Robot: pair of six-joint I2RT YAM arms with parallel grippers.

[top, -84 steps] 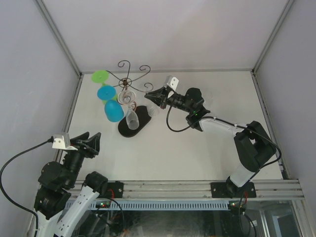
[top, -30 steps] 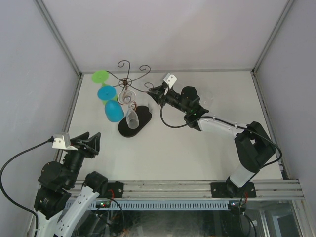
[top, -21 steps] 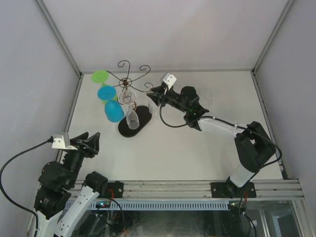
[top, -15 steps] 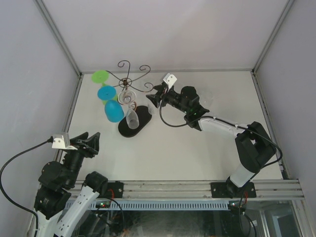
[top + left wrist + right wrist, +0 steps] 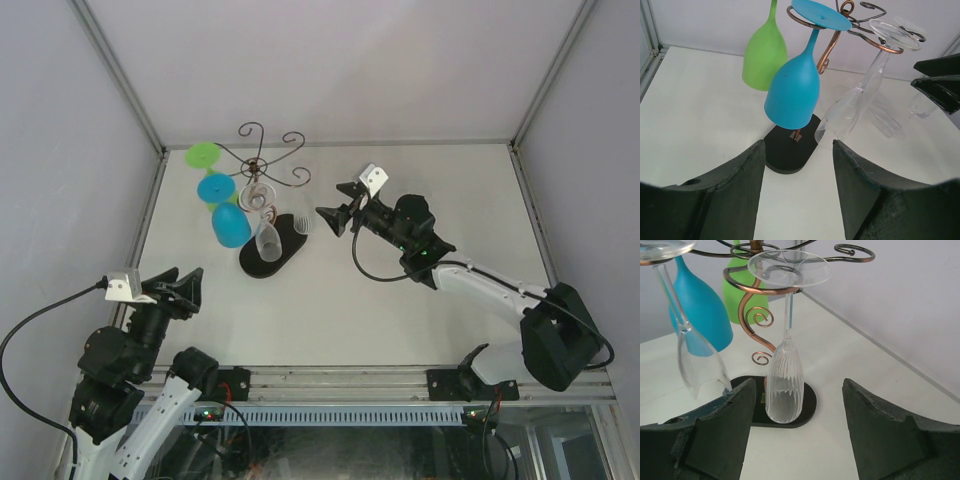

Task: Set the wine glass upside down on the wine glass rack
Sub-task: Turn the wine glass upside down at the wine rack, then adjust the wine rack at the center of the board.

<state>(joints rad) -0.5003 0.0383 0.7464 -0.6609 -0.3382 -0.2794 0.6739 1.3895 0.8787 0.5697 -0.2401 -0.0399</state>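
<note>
White tabletop (image 5: 400, 310), pale walls (image 5: 350, 70); wine glass (image 5: 785, 382) inverted on wine glass rack (image 5: 786, 156); left gripper (image 5: 188, 283), right gripper (image 5: 330, 217) agape

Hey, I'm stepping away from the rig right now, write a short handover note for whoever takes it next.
Left tool: open, empty, at the near left.
Right tool: open, empty, right of the wine glass rack, not touching it.
Ribbed clear wine glass: hangs upside down by its foot on a scroll arm, with a plain clear glass, blue glass and green glass.
Done: hanging, it seems. Left: probably just parking the right arm.
</note>
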